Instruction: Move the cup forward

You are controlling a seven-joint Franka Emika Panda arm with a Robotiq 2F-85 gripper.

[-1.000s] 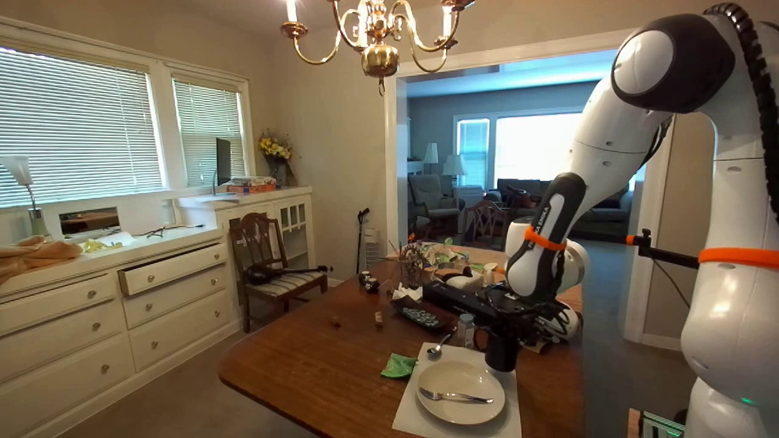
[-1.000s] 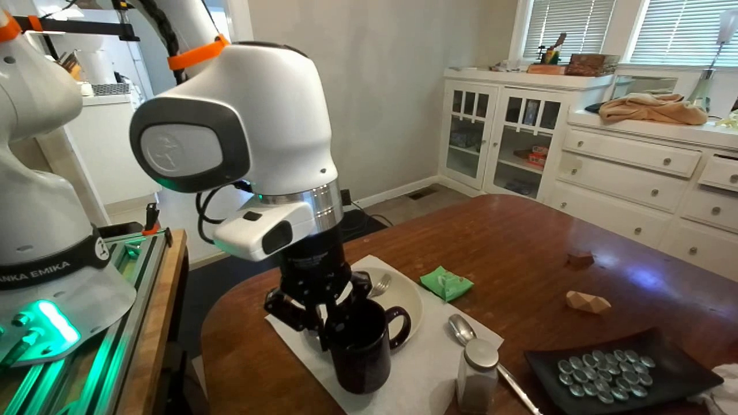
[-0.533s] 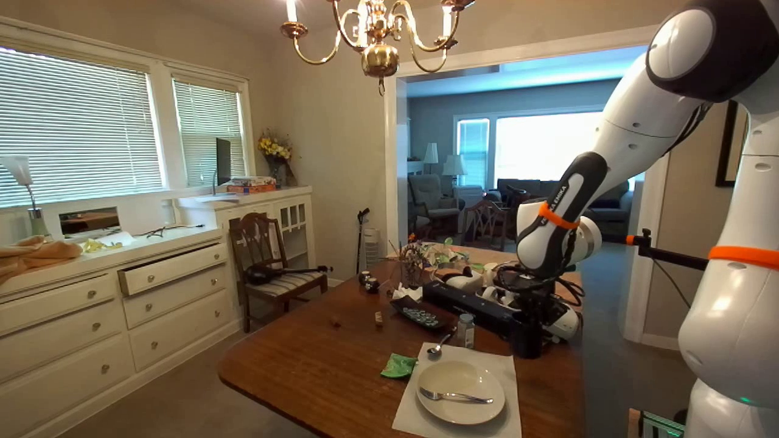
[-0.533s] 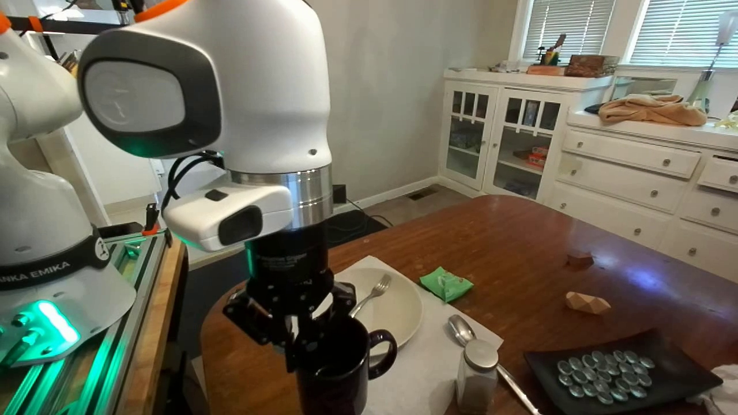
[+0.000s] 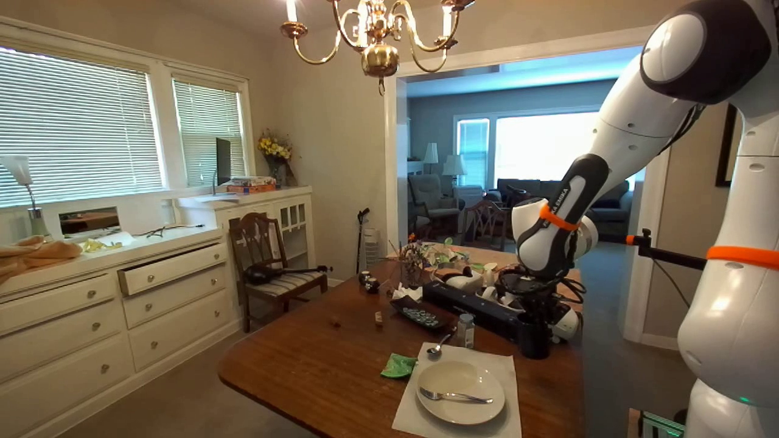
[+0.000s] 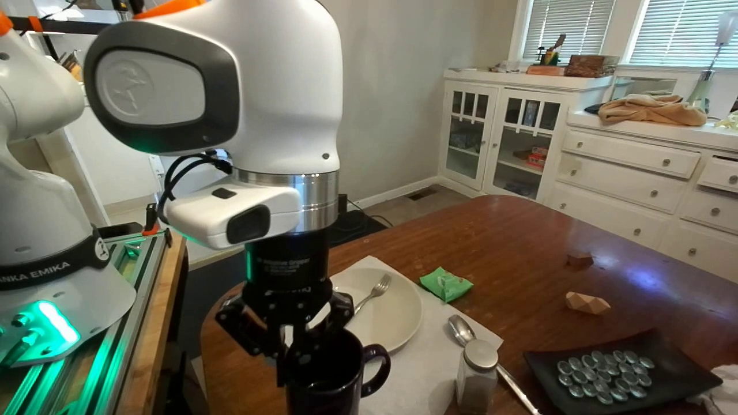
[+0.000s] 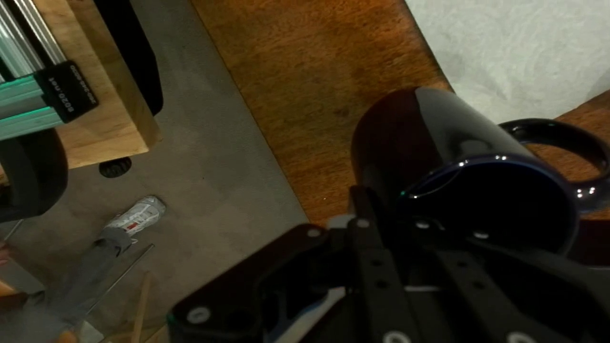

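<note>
The cup, a dark glossy mug with a side handle, shows in both exterior views (image 5: pixel 534 340) (image 6: pixel 330 399) and in the wrist view (image 7: pixel 405 138). It is beside the white mat, over bare table near the table's edge. My gripper (image 6: pixel 295 366) is shut on the cup's wall, with one finger outside and one inside the rim; it also shows in the wrist view (image 7: pixel 393 214). The cup's base is cut off in an exterior view, and I cannot tell whether it touches the table.
The white plate (image 5: pixel 461 409) with a fork lies on the white mat (image 6: pixel 412 374). A glass jar (image 6: pixel 477 380), spoon (image 6: pixel 461 329), green packet (image 6: pixel 446 283) and black tray (image 6: pixel 680 374) are nearby. A long black box (image 5: pixel 475 309) lies beside the cup. The wooden table (image 7: pixel 305 71) has a close edge.
My gripper and the cup have moved together away from the plate, off the mat, toward the camera in an exterior view. The last half second shows only a small shift. The grip stays shut.
</note>
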